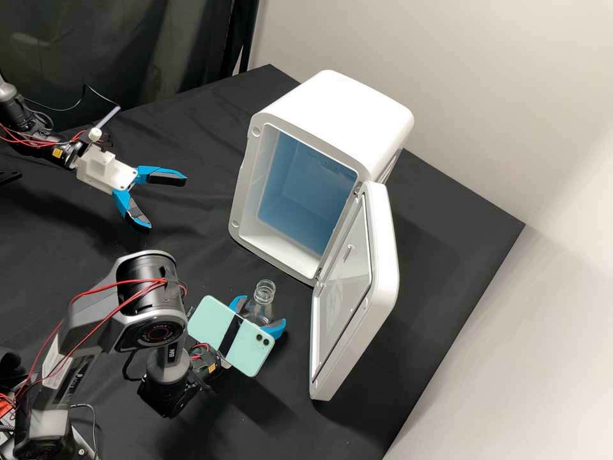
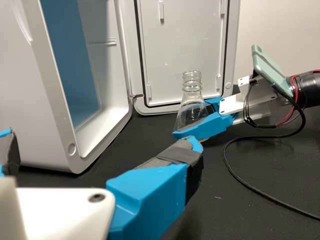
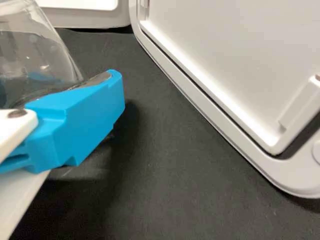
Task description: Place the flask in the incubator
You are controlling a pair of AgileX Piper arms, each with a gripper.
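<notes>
A clear glass flask [image 1: 260, 303] is held upright just above the black bench, just in front of the incubator's open door [image 1: 377, 268]. My right gripper [image 1: 258, 317] is shut on the flask's lower body, one blue finger on each side. In the left wrist view the flask [image 2: 191, 107] and the right gripper [image 2: 192, 119] stand before the door [image 2: 185, 45]. In the right wrist view the glass [image 3: 30, 55] presses against one finger [image 3: 75, 120]. The white incubator [image 1: 338, 115] shows its blue inside [image 1: 300, 185]. My left gripper [image 1: 166, 203] hangs open at the left, apart from everything.
A mint-green phone [image 1: 231, 335] is mounted on the right arm's wrist. Red wires and a black cable [image 2: 250, 175] trail by the arms. The bench's right edge [image 1: 460, 332] runs close behind the swung-out door. A dark curtain hangs behind the bench at the left.
</notes>
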